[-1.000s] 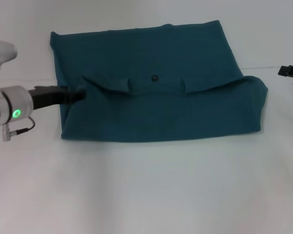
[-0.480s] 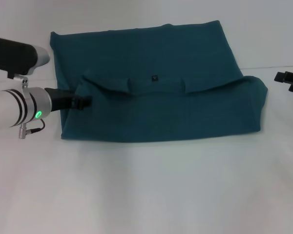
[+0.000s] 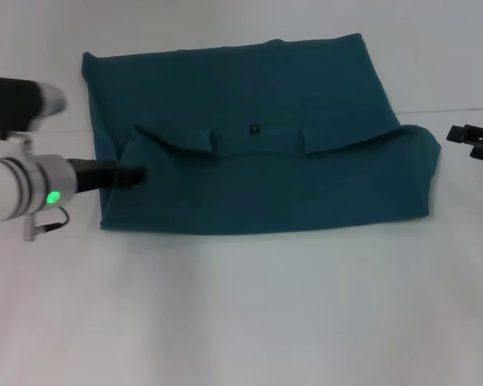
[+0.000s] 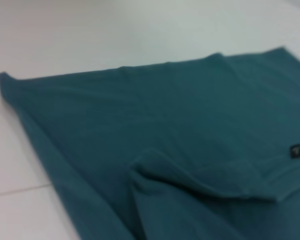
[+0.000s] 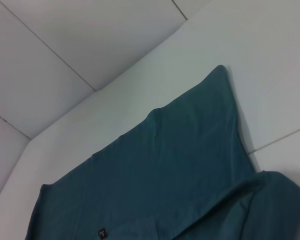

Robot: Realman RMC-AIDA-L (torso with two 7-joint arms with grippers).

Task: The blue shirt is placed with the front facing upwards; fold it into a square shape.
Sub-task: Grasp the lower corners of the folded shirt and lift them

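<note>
Left gripper (image 3: 135, 174) sits on the blue shirt (image 3: 258, 145) at 9 o'clock; right gripper (image 3: 467, 137) hangs off at 3. Can't tell the left's grip.

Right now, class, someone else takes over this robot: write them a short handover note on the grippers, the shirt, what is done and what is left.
Left gripper: at the shirt's left edge, beside the end of the folded-over layer; jaws not readable.
Right gripper: off to the right, clear of the cloth.
Blue shirt: on the white table, near part folded up over the middle, small label showing.
Done: one lengthwise fold.
Left: fold the wide rectangle into a square.
</note>
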